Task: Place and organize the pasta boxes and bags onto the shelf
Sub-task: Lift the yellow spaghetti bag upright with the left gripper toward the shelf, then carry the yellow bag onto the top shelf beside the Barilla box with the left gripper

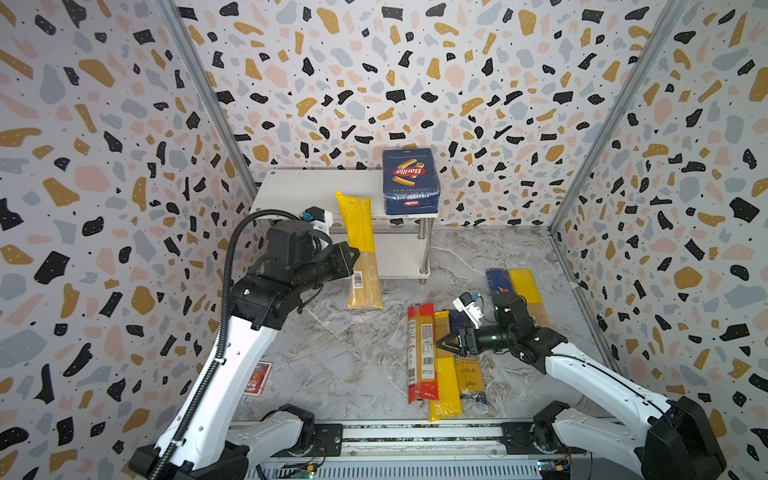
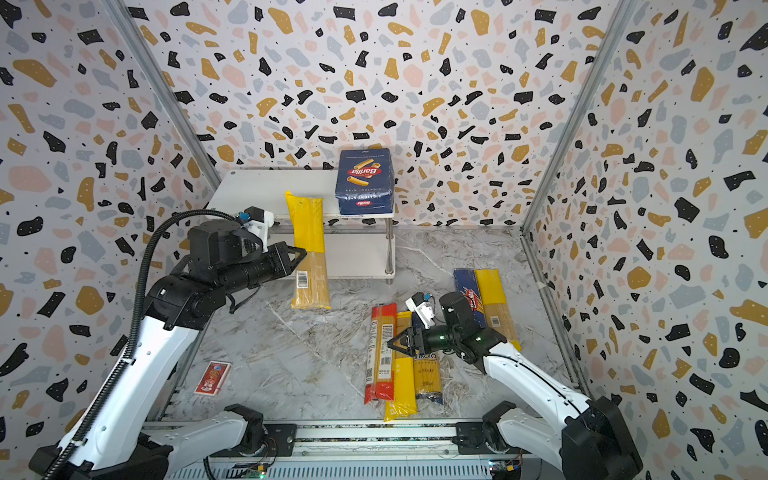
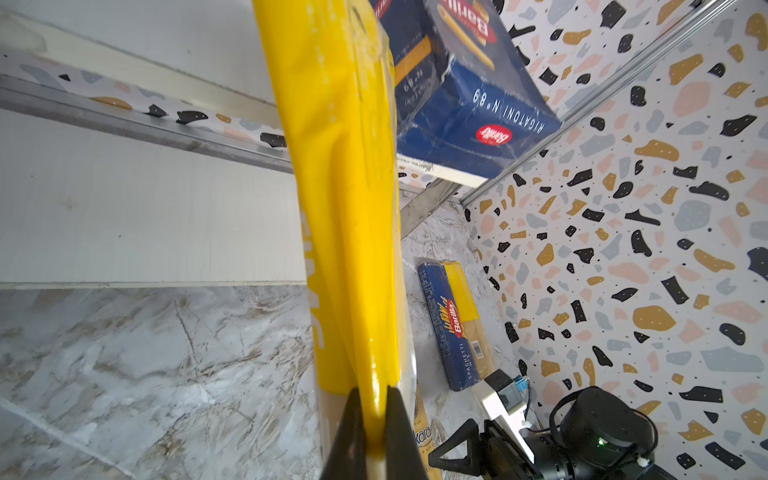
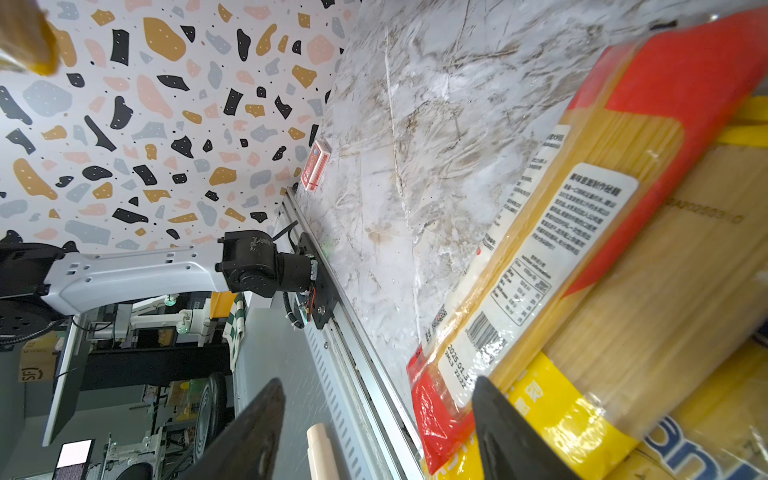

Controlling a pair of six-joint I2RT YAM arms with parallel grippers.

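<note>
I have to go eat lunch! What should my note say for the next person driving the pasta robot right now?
Left hand: shut on a yellow-ended bag, held up in front of the shelf.
Right hand: open, empty, over the pile of bags.
Done: rigatoni box sits on the shelf's top board, right end.
To do: shelve the held bag, then the pile's red-ended bag, yellow bag and ankara bag, then the spaghetti box and last yellow bag lying further right.
</note>
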